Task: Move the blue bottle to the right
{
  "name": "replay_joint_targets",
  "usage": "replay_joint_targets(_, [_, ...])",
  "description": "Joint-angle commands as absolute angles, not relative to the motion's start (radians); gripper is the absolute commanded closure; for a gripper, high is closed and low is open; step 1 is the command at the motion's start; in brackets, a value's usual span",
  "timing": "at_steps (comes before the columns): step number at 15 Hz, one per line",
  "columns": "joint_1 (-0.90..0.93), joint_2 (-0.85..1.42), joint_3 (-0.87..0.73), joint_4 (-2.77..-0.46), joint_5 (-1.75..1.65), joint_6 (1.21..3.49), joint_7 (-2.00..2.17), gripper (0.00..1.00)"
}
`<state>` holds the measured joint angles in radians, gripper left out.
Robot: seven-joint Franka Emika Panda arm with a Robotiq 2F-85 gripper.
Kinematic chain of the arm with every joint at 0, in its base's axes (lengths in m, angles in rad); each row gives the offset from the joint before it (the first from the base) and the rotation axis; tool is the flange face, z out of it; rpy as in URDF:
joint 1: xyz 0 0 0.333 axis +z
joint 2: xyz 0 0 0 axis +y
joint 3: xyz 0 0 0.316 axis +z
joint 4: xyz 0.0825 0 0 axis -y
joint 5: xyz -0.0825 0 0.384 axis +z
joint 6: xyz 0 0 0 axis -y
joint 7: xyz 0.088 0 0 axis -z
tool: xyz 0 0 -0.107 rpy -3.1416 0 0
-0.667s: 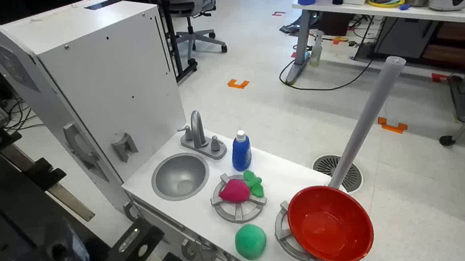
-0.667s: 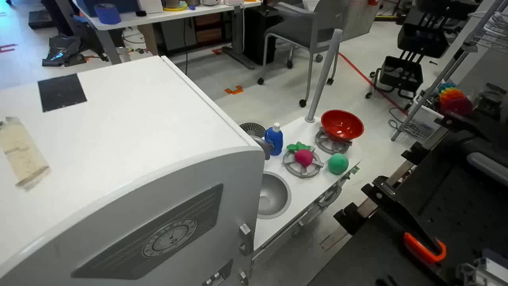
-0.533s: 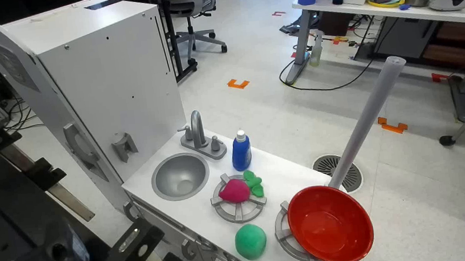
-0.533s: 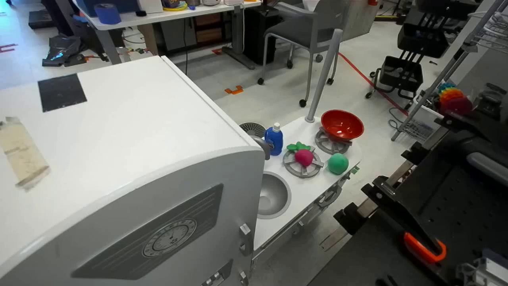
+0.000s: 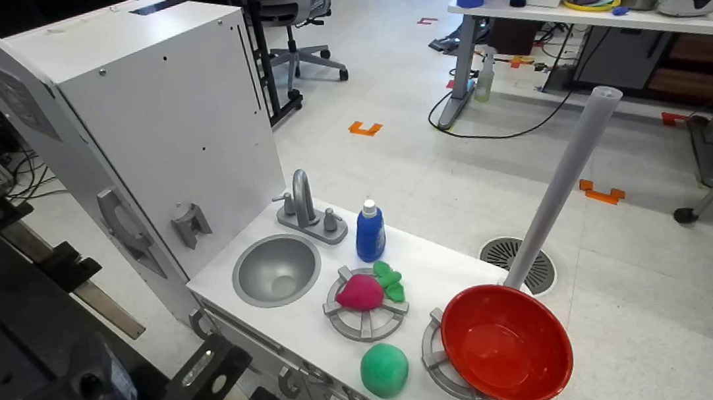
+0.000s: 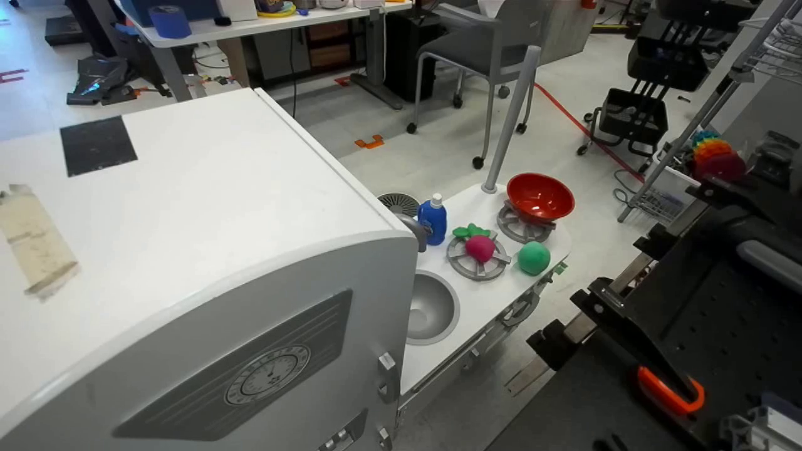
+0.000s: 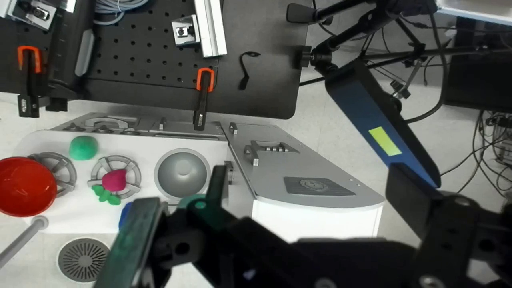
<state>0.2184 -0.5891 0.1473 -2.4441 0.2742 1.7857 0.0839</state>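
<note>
The blue bottle with a white cap stands upright on the white toy kitchen counter, beside the toy faucet. It shows in both exterior views. In the wrist view only a sliver of the bottle shows; my gripper hides the rest. My gripper is open, its fingers wide apart with nothing between them. It hangs high over the scene, with the white cabinet below the gap and the bottle off to the left. My gripper is out of both exterior views.
A pink and green toy vegetable lies on a burner in front of the bottle. A green ball and a red bowl are further along the counter. A grey post rises at its end. The tall cabinet stands beside the sink.
</note>
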Motion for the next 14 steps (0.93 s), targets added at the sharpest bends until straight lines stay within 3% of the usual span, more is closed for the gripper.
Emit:
replay_joint_targets(1, [0.163,-0.447,0.149,-2.392,0.224,1.907,0.058,0.00])
replay_joint_targets(14, [0.077,0.386,0.059,-1.954,0.026,2.394,0.099,0.00])
